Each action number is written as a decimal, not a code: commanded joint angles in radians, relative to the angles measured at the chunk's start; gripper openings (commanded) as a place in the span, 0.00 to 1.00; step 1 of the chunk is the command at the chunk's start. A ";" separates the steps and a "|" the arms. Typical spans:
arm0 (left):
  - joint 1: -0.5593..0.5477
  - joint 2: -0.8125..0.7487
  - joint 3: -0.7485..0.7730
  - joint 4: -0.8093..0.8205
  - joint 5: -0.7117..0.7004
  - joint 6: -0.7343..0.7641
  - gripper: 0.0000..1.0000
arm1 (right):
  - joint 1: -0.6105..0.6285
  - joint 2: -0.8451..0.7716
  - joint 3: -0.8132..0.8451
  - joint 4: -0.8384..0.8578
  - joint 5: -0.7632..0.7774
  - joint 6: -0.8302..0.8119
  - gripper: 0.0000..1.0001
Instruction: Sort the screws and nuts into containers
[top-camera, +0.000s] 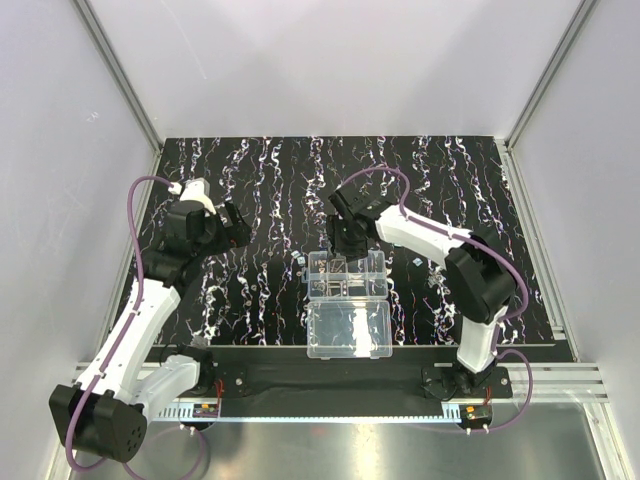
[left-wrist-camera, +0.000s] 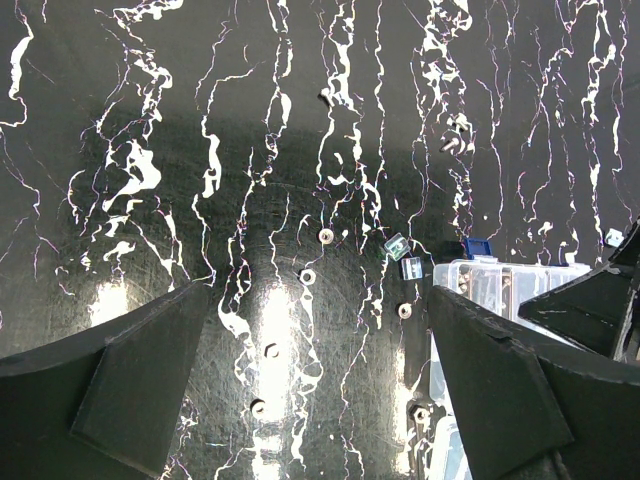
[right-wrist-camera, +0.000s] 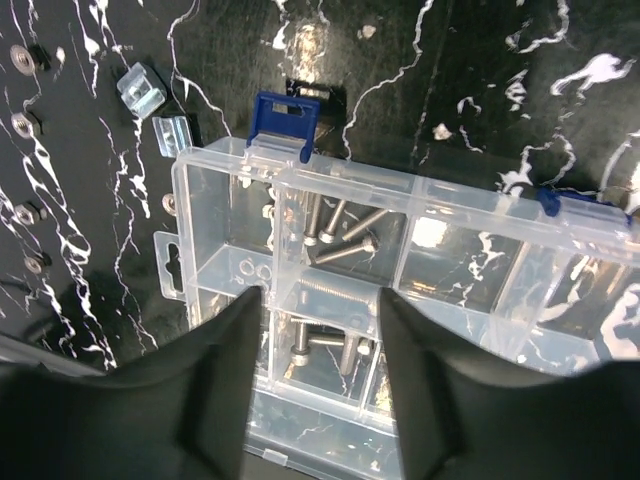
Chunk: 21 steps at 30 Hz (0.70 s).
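The clear organizer box (top-camera: 347, 275) lies mid-table with its lid (top-camera: 350, 328) folded open toward me. My right gripper (top-camera: 343, 246) hovers over the box's far left cells, open and empty. In the right wrist view, the gripper (right-wrist-camera: 318, 300) is just above cells (right-wrist-camera: 345, 225) holding several screws (right-wrist-camera: 340, 248). My left gripper (top-camera: 238, 228) is open and empty above the mat, left of the box. In the left wrist view, the gripper (left-wrist-camera: 320, 300) frames several loose nuts (left-wrist-camera: 308, 276), with the box (left-wrist-camera: 505, 275) at the right.
Two small clear clips (right-wrist-camera: 140, 90) lie by the box's far left corner, near its blue latch (right-wrist-camera: 288, 112). More nuts (right-wrist-camera: 27, 212) lie on the mat left of the box. Small bits (top-camera: 415, 261) lie right of the box. White walls enclose the black streaked mat.
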 joint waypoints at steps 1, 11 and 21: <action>0.006 -0.008 0.002 0.021 -0.017 0.003 0.99 | 0.005 -0.100 0.053 -0.009 0.055 -0.019 0.61; 0.006 0.011 0.004 0.024 -0.014 0.004 0.99 | -0.260 -0.270 0.056 -0.121 0.147 -0.007 1.00; 0.004 0.034 0.004 0.032 -0.043 0.014 0.99 | -0.627 -0.382 -0.206 -0.024 0.291 -0.029 0.99</action>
